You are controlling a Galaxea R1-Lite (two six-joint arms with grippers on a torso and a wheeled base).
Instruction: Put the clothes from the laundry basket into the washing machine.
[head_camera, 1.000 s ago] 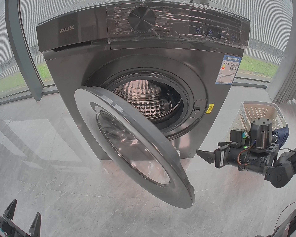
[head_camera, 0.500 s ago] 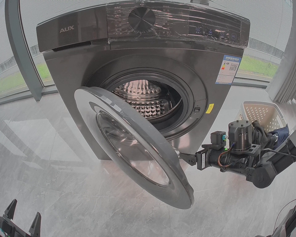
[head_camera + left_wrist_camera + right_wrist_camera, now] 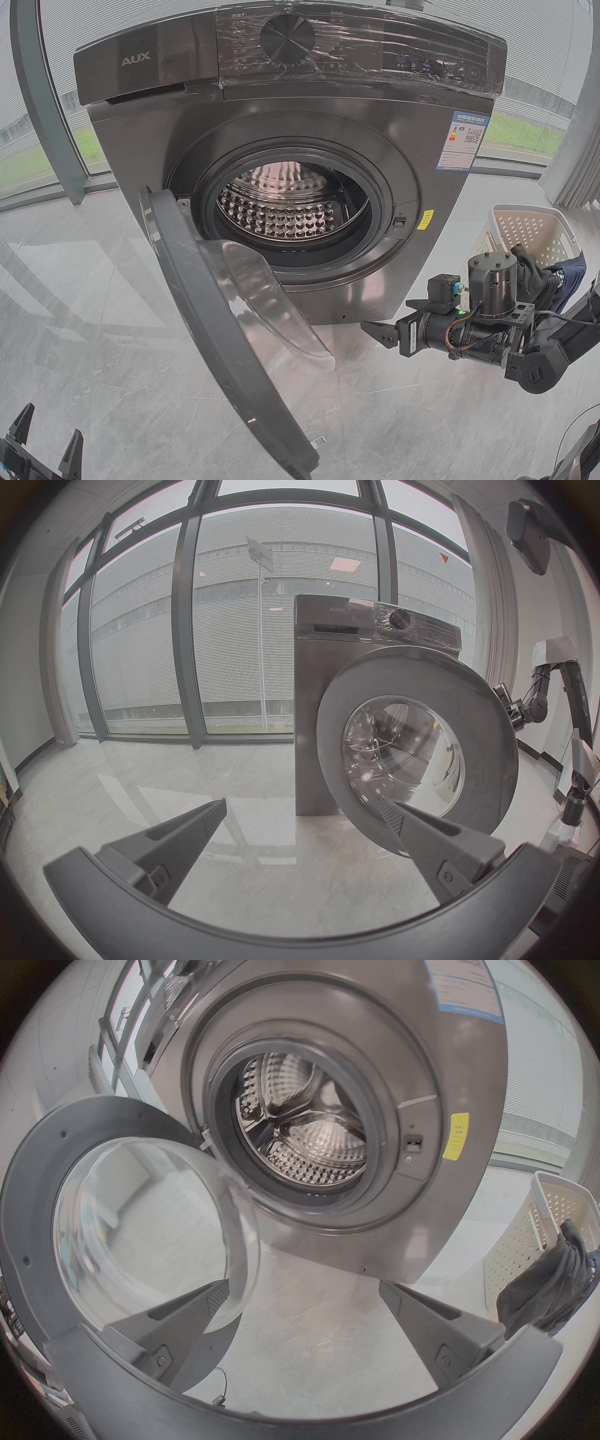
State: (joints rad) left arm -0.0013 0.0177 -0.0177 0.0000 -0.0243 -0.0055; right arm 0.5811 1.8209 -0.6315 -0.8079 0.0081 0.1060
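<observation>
1. The washing machine [image 3: 375, 125] has its door [image 3: 212, 325] swung wide toward the robot's left, and the drum [image 3: 281, 206] looks bare.
2. The clothes [image 3: 531, 275] hang bunched over the rim of the laundry basket [image 3: 531, 212], which sits on the floor [image 3: 125, 325] just right of the machine.
3. The right gripper [image 3: 377, 331] hovers low before the machine's lower right corner, jaws spread and holding nothing. The left gripper [image 3: 53, 420] sits low at far left, also spread and empty.
4. The step in hand is likely the fetch. The right arm should turn to the basket, come down over the dark bunch and bite deep into a fold.
5. Mind the basket wall, the port's lip and the door's jutting edge. Bare floor between door and basket gives the carrying lane.
</observation>
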